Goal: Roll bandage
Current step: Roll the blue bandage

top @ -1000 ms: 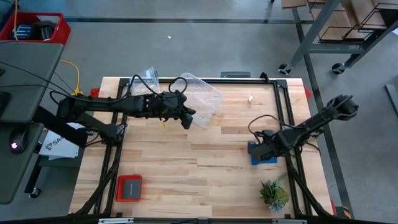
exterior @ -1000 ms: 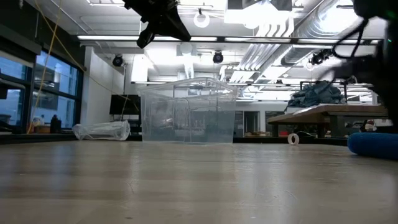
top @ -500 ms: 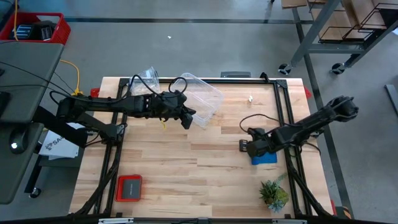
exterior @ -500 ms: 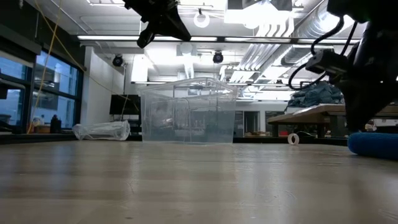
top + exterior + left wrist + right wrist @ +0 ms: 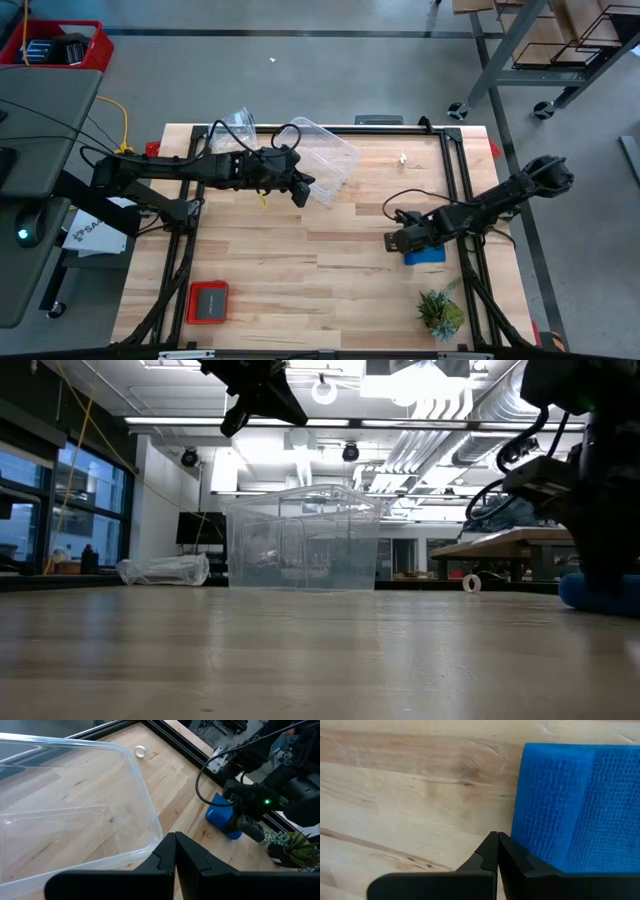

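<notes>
The bandage is a compact bright blue bundle lying flat on the table's right half; it also shows in the right wrist view and the low view. My right gripper is shut and low over the table, just left of the bandage's left edge. My left gripper is shut and held high in the air beside the clear plastic tub, over its near rim. My right gripper's shut fingertips point down at the table right beside the bandage's left edge. I cannot tell whether they touch it. My left gripper touches nothing.
The clear tub stands at the table's far middle. A crumpled clear bag lies at the far left, a small white ring at the far right, a small plant at the near right, and a red-edged dark pad at the near left.
My right gripper has gone toward the table's left edge, from over the bandage to the bare wood beside its left edge. The bandage has stayed in place.
</notes>
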{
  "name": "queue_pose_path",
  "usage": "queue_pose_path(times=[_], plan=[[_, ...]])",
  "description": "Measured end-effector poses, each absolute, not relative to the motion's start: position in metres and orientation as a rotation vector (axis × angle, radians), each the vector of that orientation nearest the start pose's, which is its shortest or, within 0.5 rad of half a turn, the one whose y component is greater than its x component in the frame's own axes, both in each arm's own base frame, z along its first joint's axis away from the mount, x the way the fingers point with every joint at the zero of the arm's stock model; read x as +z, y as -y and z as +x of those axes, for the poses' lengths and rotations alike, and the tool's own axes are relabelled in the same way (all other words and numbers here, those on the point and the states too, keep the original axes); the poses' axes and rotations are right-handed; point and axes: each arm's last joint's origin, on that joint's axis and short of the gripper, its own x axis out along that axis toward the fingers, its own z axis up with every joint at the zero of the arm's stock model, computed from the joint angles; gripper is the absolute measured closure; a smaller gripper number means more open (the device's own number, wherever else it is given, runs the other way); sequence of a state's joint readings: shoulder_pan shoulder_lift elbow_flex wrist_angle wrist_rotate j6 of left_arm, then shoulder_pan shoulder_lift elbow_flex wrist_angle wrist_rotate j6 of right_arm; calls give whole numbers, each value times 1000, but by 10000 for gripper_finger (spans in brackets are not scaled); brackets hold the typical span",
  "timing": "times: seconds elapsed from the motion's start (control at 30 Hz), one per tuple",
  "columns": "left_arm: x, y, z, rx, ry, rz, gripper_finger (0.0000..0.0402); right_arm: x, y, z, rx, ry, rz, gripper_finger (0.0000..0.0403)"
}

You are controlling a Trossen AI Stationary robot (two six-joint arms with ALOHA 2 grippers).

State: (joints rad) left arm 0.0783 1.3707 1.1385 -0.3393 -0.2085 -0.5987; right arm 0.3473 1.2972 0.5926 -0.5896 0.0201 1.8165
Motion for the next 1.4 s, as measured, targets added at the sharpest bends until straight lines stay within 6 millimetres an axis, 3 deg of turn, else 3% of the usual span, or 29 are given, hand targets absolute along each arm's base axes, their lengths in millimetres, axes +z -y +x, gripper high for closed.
queue_pose_path(times=[0.3,0.67,0.9,1.03,1.13,1.27,1.4], plan=[[312,-30,299,441,-471,-540,401,152,-72,183,-911,-1158,1280,403],[312,-30,299,452,-468,-528,402,181,-80,178,-1005,-1261,1147,403],[312,-30,299,450,-470,-520,401,183,-79,159,-1163,-1381,1055,403],[312,-30,299,451,-470,-520,402,197,-84,165,-1142,-1267,1067,403],[312,-30,299,450,-470,-520,402,204,-89,178,-1034,-1138,1097,403],[312,-30,299,457,-468,-516,401,193,-88,191,-909,-1163,1119,403],[312,-30,299,458,-467,-514,401,176,-84,192,-944,-1182,1116,403]])
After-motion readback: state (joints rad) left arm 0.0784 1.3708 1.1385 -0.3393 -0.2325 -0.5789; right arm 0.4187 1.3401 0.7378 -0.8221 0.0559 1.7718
